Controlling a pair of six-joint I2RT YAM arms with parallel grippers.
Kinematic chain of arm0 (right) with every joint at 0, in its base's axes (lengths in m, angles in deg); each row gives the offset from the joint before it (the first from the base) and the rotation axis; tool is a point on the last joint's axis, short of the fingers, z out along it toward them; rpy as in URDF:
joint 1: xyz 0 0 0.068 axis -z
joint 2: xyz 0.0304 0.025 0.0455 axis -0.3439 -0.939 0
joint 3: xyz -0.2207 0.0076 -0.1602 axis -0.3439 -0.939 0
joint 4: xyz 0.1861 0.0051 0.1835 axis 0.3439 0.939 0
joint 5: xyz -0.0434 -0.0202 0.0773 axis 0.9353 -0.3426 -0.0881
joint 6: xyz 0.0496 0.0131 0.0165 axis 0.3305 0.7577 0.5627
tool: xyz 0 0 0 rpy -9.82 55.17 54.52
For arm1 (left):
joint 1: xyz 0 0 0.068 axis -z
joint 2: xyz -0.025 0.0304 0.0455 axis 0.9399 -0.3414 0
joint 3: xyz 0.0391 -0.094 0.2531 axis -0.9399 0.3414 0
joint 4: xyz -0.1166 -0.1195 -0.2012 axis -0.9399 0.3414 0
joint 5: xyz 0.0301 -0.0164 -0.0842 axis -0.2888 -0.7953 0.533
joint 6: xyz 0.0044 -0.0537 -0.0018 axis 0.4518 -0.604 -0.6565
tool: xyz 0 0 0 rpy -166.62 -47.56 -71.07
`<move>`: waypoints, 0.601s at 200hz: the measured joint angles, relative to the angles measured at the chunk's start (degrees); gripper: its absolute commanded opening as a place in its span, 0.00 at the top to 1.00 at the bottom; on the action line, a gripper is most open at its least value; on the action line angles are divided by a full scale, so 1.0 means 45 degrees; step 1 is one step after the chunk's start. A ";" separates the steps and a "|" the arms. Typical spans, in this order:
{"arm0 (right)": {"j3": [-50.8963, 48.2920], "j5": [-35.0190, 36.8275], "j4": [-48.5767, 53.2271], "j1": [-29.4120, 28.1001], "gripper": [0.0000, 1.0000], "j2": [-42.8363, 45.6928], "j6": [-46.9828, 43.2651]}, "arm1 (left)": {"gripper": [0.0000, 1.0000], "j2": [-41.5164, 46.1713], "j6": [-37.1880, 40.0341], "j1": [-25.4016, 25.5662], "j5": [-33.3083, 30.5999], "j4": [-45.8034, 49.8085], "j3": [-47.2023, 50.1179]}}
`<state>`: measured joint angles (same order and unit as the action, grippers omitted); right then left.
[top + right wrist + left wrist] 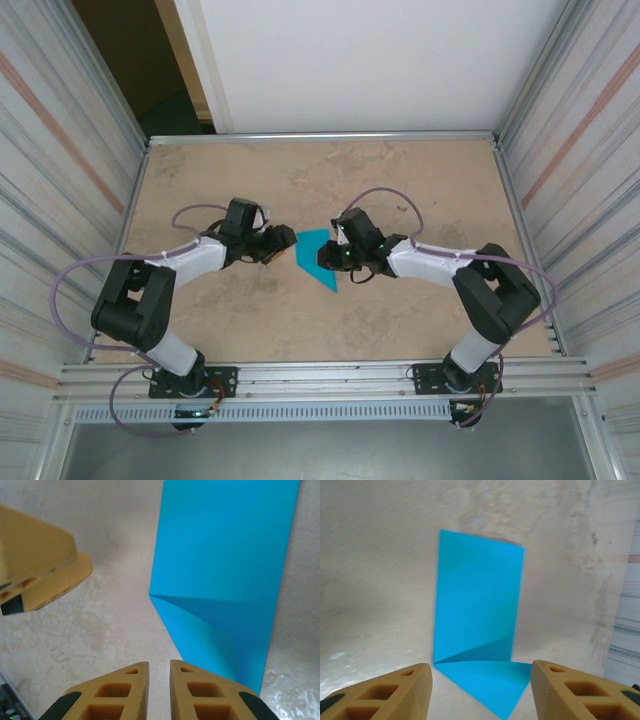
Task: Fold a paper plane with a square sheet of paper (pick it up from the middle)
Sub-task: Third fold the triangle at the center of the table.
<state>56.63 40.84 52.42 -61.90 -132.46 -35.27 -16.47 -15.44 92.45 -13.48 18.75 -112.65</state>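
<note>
The teal sheet of paper (316, 257) lies on the table between my two grippers, folded into a narrow strip with one corner flap creased over and slightly raised. In the left wrist view the sheet (477, 600) stretches away from me, its near corner flap reaching between my fingers. My left gripper (482, 680) is open wide with nothing gripped. In the right wrist view the sheet (225, 565) lies to the right of my fingers. My right gripper (159, 672) stands open by a narrow gap, with bare table showing in it. From above, the left gripper (284, 246) and right gripper (333, 259) face each other across the paper.
The tan tabletop (420, 190) is bounded by a metal rail at the back and corrugated walls (70, 150) on both sides. The left gripper's fingers (42, 562) show close by at the upper left of the right wrist view.
</note>
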 measured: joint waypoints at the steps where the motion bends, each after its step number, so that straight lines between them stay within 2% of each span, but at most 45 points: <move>1: 0.0005 -0.0005 0.0000 0.0000 0.81 -0.0024 0.0000 | 0.42 0.0000 -0.0005 0.0000 0.0005 -0.0010 0.0024; 55: 0.0044 -0.0049 -0.0005 0.0695 0.78 -0.1219 0.0495 | 0.41 -0.0078 -0.0534 0.0019 0.0665 -0.1141 0.0860; 90: 0.0194 -0.0539 0.0019 0.1273 0.81 -0.1885 0.0714 | 0.45 -0.0175 -0.0529 0.0019 0.0782 -0.1525 0.1054; 120: 0.0607 -0.0738 0.0160 0.1292 0.82 -0.2225 0.0699 | 0.47 -0.0175 -0.0588 0.0131 0.0763 -0.1651 0.1433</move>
<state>59.36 37.52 53.14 -56.08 -142.47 -32.12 -17.26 -18.08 93.04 -10.05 11.32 -106.20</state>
